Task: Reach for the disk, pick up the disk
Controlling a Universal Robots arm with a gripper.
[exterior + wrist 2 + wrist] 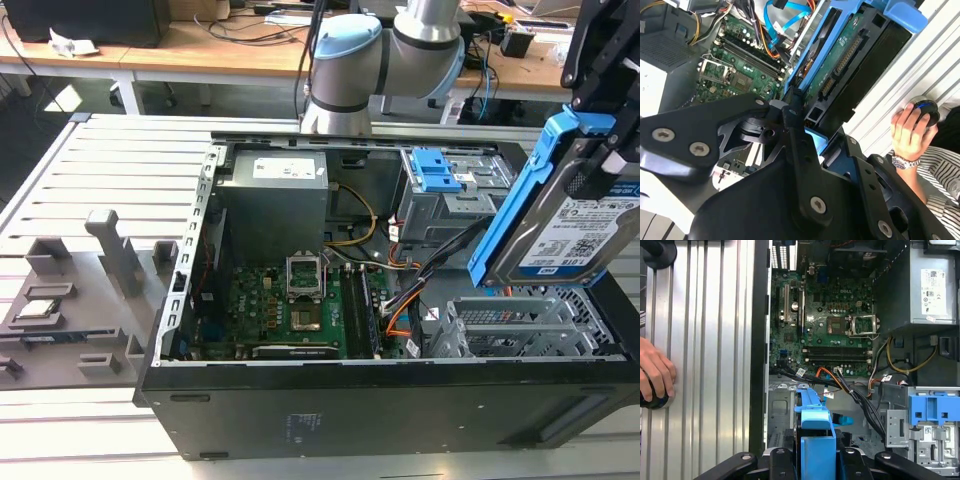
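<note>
Aloft, disk (575,225) over open computer case.

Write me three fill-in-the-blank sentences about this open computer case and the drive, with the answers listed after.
1. The disk is held by the gripper, lifted ____ the open computer case.
2. The bracket along the disk's edges is ____ in colour.
3. In the first wrist view, a person's hand rests on a ____ object beside the case.

Missing words: above; blue; dark

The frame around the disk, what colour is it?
Blue. The frame around the disk shows best in the exterior view.
</note>
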